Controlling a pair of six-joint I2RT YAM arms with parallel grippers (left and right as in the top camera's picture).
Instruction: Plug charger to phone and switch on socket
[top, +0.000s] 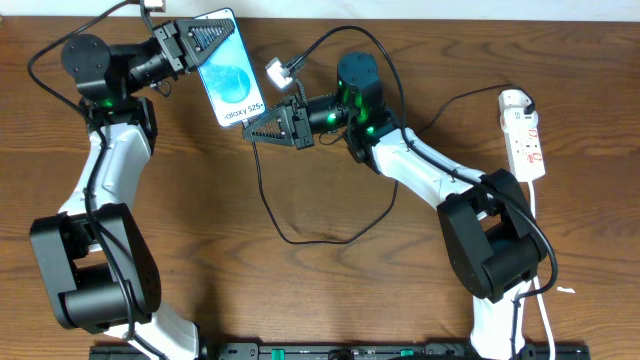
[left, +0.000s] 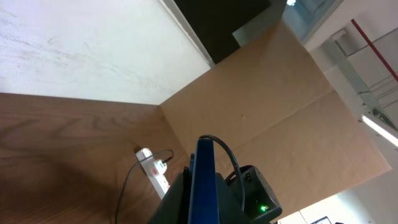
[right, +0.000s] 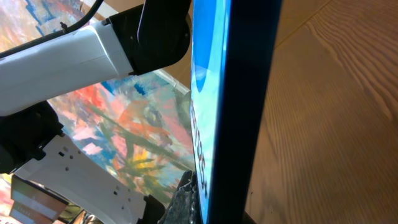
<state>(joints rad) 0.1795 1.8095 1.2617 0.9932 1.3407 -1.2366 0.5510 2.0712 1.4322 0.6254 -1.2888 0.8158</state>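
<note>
On the near part of the table (top: 330, 300) the charger (top: 268, 215) lies in a loose black loop. One run of it climbs to the right gripper (top: 250, 135). The other run arcs off to the right, toward the socket (top: 525, 135).

The right gripper's fingers are drawn together just beside the phone's (top: 228, 75) lower end. They seem pinched on the charger's tip, though the plug itself is hidden, so I cannot tell whether it has met the phone. In the right wrist view the phone (right: 239, 106) fills the frame edge-on, its lit blue screen facing left.

The phone is held off the table, screen up and tilted, with its text at the end nearer the right gripper. Farther back, the left gripper (top: 215, 35) is clamped on the phone's upper end. Its wrist view shows the phone (left: 204, 180) as a thin blue edge between the fingers.

The socket lies at the table's right edge, well apart from the phone, and the charger joins it at its far end.
</note>
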